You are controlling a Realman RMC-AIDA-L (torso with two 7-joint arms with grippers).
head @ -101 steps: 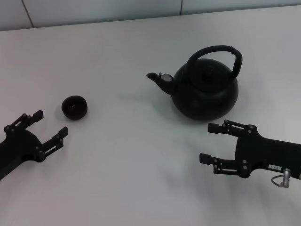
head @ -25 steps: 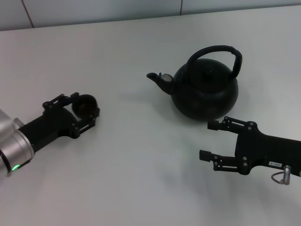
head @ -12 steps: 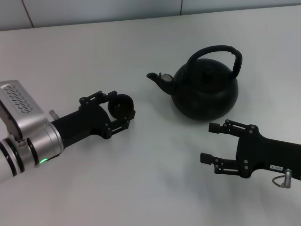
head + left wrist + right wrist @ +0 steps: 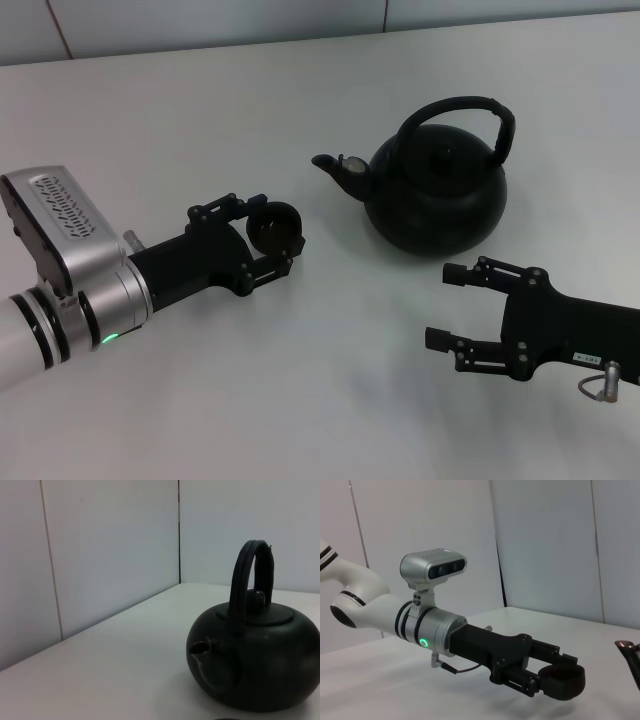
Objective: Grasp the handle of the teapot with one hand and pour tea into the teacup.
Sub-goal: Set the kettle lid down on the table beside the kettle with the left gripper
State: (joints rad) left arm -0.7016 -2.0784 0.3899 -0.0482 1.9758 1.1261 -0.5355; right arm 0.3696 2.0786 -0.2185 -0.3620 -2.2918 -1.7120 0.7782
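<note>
The black teapot point(image 4: 435, 200) stands on the white table right of centre, its arched handle point(image 4: 460, 105) upright and its spout pointing toward my left side. My left gripper point(image 4: 272, 233) is shut on the small black teacup point(image 4: 275, 226), a short way in front of the spout. I cannot tell whether the cup touches the table. The right wrist view shows the cup point(image 4: 562, 682) clamped between the left fingers. The left wrist view shows the teapot point(image 4: 260, 665) and handle point(image 4: 247, 575) close by. My right gripper point(image 4: 441, 305) is open and empty, in front of the teapot. No tea shows.
The white table point(image 4: 200, 120) runs back to a pale wall. The left arm's silver forearm point(image 4: 70, 270) lies over the table's left front. Bare tabletop lies between the two grippers.
My left gripper closed on the teacup at the far left and carried it right, toward the teapot's spout. The right arm and the teapot have stayed put.
</note>
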